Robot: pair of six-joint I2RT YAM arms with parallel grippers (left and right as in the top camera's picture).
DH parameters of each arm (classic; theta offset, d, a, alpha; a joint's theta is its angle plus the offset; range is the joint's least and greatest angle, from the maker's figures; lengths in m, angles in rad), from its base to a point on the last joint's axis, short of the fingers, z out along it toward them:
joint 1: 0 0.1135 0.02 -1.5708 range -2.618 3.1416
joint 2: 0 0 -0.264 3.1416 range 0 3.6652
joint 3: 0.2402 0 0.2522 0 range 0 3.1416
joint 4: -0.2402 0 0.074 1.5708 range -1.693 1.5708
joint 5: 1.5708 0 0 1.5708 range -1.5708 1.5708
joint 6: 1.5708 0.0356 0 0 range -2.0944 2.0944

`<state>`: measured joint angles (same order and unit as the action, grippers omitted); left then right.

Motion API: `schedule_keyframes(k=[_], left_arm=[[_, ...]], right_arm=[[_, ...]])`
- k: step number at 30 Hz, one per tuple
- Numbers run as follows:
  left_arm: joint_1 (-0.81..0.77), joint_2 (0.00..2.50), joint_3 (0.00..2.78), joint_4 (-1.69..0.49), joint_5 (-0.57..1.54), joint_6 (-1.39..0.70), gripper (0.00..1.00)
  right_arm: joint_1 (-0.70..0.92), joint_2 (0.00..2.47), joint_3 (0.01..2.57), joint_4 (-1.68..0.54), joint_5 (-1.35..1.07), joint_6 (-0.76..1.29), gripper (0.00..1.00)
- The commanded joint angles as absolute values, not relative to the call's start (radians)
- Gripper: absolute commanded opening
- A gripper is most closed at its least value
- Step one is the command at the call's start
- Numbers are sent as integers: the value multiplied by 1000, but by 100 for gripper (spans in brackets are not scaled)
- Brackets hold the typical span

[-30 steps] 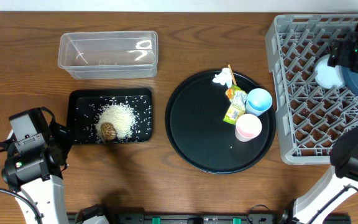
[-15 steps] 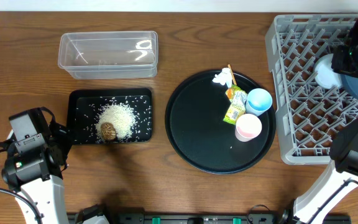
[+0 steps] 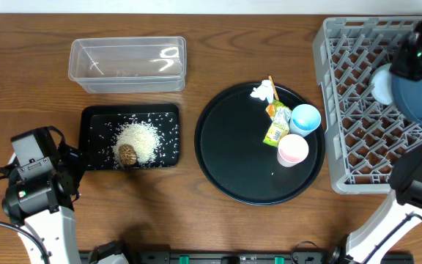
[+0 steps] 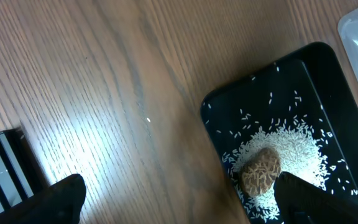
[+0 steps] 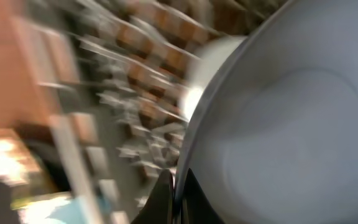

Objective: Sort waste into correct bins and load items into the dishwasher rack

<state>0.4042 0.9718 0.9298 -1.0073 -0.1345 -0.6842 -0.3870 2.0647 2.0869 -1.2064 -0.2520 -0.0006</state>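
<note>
So, my right claw (image 5: 174,186) pinches the dark blue plate (image 3: 420,103) in the rack (image 3: 343,110) beside the white bowl (image 3: 382,84), my left claw (image 4: 179,186) spread; rice (image 3: 139,136) is still on the small black tray, and cups (image 3: 293,149), wrapper (image 3: 277,129) and tissue (image 3: 262,92) wait on the round tray (image 3: 233,158).

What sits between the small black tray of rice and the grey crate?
Overhead view: the large round black tray, holding a pink cup, a light blue cup, a printed wrapper and a crumpled tissue.
</note>
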Motion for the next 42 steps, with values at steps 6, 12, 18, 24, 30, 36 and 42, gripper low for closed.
schedule_keyframes(k=[6,12,18,24,30,36,42], left_arm=[[408,974,931,-1009,-143,-694,98],[408,974,931,-1009,-143,-694,98],[408,974,931,-1009,-143,-694,98],[408,974,931,-1009,-143,-694,98],[408,974,931,-1009,-143,-694,98],[408,974,931,-1009,-143,-694,98],[408,974,931,-1009,-143,-694,98]], right_arm=[[-584,1990,2131,-1192,-1014,14,1],[-663,1990,2131,-1223,-1286,-17,1],[-693,1990,2126,-1312,-1314,-36,1],[-693,1990,2125,-1517,-1314,-131,1],[-677,1990,2117,-1699,-1222,-300,1],[-640,1990,2067,-1698,-1197,-295,1],[-569,1990,1975,-1698,-1194,-329,1]])
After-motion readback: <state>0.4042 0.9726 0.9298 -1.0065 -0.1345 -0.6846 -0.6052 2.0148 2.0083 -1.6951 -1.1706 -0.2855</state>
